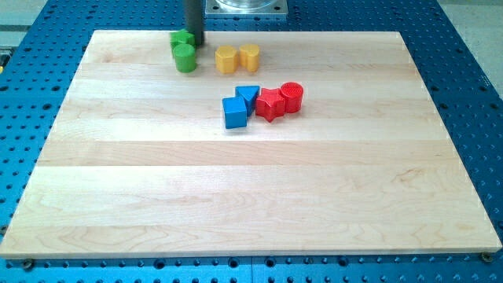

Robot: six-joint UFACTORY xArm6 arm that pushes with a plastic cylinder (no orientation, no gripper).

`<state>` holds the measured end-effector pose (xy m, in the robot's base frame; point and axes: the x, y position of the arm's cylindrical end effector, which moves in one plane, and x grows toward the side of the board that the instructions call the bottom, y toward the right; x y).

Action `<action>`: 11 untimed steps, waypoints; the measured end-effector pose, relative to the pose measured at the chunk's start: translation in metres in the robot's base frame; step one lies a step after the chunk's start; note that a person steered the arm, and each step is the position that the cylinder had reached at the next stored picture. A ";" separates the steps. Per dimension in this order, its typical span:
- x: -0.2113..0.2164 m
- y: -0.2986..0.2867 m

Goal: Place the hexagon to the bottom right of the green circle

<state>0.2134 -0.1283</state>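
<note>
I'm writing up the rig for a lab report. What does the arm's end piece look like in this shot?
Only the lower part shows: a straight, dark grey to black rod, plain and smooth, coming down from the view's top edge, just left of a silvery metal plate. No cables, labels or markings are visible on it. My tip ends just right of the rear green block, above the green circle.

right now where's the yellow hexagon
The yellow hexagon sits near the view's top, left of centre, touching the other yellow block on its right, with the green circle apart to its left.
</note>
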 end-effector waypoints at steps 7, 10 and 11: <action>0.064 0.068; 0.050 0.016; 0.031 -0.013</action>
